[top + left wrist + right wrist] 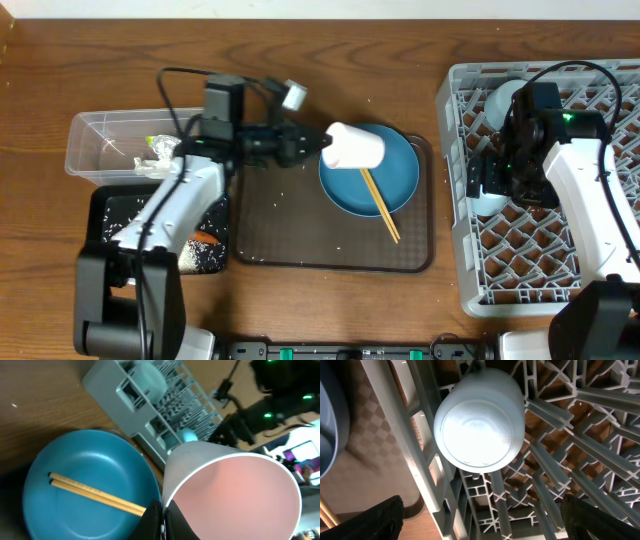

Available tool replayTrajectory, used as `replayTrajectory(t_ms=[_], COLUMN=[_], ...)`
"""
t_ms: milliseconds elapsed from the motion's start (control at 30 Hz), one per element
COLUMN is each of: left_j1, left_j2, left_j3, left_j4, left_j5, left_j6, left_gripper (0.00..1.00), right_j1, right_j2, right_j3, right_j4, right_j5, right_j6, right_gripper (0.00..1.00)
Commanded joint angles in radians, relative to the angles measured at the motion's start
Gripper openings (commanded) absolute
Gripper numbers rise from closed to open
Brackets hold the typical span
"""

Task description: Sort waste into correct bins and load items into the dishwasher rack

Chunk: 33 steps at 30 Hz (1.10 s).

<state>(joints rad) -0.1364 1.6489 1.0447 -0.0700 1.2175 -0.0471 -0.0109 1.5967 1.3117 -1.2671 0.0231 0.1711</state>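
The left end effector (312,143) pinches the pink cup (355,147) by its rim at mid-frame over the blue plate (400,185) — best carried level to the rack (455,200) at right — where the right end effector (480,520) hangs wide open.

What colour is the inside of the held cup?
Pink inside the cup, clearest in left wrist view.

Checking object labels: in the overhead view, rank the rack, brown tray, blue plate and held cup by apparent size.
Largest to smallest: rack, brown tray, blue plate, cup; the cup is held up nearer the camera, yet clearly smallest.
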Motion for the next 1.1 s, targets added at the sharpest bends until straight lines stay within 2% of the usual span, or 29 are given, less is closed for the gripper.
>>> replayTrajectory(t_ms=[0, 200, 400, 633, 767, 867, 967, 1067], left_j1=[0.043, 0.051, 0.051, 0.051, 0.051, 0.051, 0.050, 0.045], left_j2=[-0.002, -0.002, -0.002, -0.002, -0.002, -0.002, -0.002, -0.002], left_j3=[-0.008, -0.011, -0.011, -0.011, -0.011, -0.011, -0.011, -0.011], left_j4=[-0.005, -0.004, -0.004, -0.003, -0.003, -0.003, 0.002, 0.036], left_j5=[0.141, 0.141, 0.140, 0.140, 0.141, 0.141, 0.165, 0.263], left_j6=[0.085, 0.085, 0.085, 0.085, 0.085, 0.085, 0.085, 0.084], left_gripper=[0.06, 0.06, 0.06, 0.06, 0.06, 0.06, 0.06, 0.06], right_j1=[-0.008, -0.008, -0.008, -0.008, -0.008, -0.008, -0.002, 0.019], right_j2=[0.003, 0.003, 0.003, 0.003, 0.002, 0.002, 0.002, 0.003], right_j3=[-0.006, -0.006, -0.006, -0.006, -0.004, -0.004, -0.004, -0.004], right_j4=[0.000, 0.013, 0.141, 0.121, 0.153, 0.238, 0.310, 0.346], right_j5=[0.011, 0.015, -0.044, -0.117, -0.375, -0.763, -1.056, -1.083], right_j6=[-0.004, -0.004, -0.003, 0.050, 0.027, -0.195, -0.331, -0.351], right_gripper=[0.99, 0.99, 0.99, 0.99, 0.99, 0.99, 0.99, 0.99])
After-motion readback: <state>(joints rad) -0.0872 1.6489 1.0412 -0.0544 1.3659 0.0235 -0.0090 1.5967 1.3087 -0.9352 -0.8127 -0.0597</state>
